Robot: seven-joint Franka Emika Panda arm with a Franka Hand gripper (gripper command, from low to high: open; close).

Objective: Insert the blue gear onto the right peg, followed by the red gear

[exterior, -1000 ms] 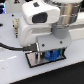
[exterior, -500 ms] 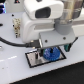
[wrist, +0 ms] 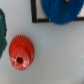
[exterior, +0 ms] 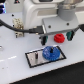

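Bright blue plastic toothed gear lies on black-rimmed grey plate, toward its right end. Red plastic toothed gear on white table beyond plate, just beside my gripper; jaws probably parted, cannot tell.

A white tabletop fills the scene, evenly lit, with soft shadows. Beyond its near edge a dark strip shows, possibly a wall.
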